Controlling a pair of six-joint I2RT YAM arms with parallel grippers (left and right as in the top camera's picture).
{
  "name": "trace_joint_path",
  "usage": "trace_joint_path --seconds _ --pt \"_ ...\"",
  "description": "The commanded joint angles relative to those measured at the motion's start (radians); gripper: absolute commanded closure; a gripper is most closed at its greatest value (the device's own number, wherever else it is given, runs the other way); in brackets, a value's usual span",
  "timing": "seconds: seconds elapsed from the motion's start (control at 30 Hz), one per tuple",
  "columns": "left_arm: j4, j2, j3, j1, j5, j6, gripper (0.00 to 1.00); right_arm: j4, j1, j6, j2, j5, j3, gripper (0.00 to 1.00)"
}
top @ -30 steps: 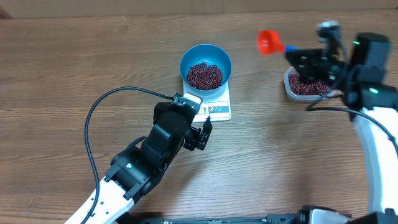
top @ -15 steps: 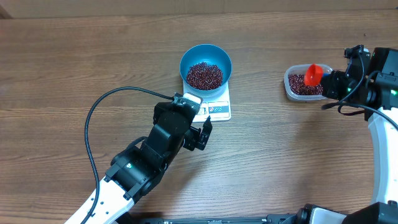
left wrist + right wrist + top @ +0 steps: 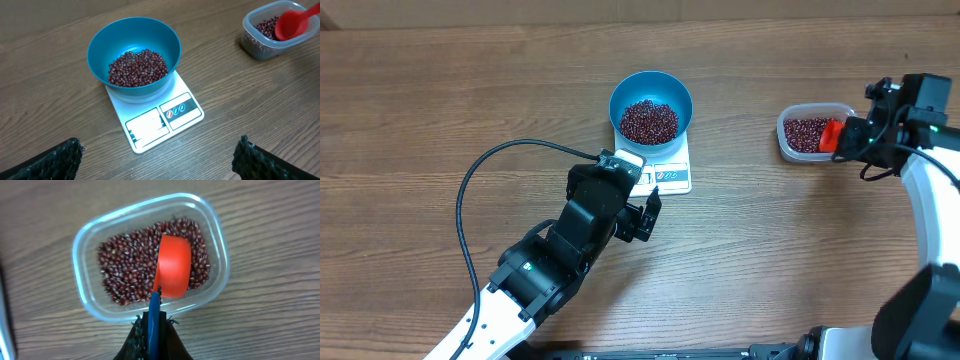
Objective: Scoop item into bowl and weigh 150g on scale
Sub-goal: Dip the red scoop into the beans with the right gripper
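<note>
With my right hand (image 3: pixel 155 332) gripping the blue-handled red plastic scoop (image 3: pixel 173 267) inside the clear plastic tub (image 3: pixel 76 255), I should dig under its seemingly shallow dark red-brown beans (image 3: pixel 125 270) and lift level.

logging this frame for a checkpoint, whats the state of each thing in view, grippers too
bowl: on the scale, holding a pile of beans
scale: under the bowl, display unreadable
beans: some in the bowl, more in the tub
tub: open, part filled
scoop: in the tub over the beans
left gripper: open, empty
right gripper: shut on the scoop's blue handle
</note>
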Motion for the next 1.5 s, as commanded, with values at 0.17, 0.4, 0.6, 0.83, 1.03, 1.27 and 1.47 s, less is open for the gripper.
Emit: trace_joint_path --seconds 0.17,0.4,0.6,0.83,1.03,1.27,1.47 --pt "0.0 -0.017 0.006 0.004 0.004 0.018 0.0 0.021 0.0 -0.053 0.024 0.016 0.007 0.96" --pt "0.0 -0.017 0.006 0.004 0.004 0.018 0.0 0.03 0.002 -0.053 0.032 -0.038 -0.001 0.96" --pt "0.0 -0.017 0.006 0.004 0.005 0.018 0.0 0.03 0.034 -0.067 0.046 -0.064 -0.04 0.96" --pt "0.001 -0.017 0.006 0.004 0.005 0.018 0.01 0.025 0.089 -0.075 0.046 -0.064 -0.052 0.96" --pt "0.0 -0.017 0.006 0.004 0.008 0.015 0.0 0.026 0.102 -0.072 0.046 -0.064 -0.052 0.96" --pt "0.0 -0.017 0.006 0.004 0.008 0.015 0.0 0.032 0.076 0.002 0.046 -0.158 -0.052 0.96" --pt "0.0 -0.017 0.006 0.004 0.008 0.015 0.0 0.033 0.051 0.002 0.046 -0.254 -0.052 0.96"
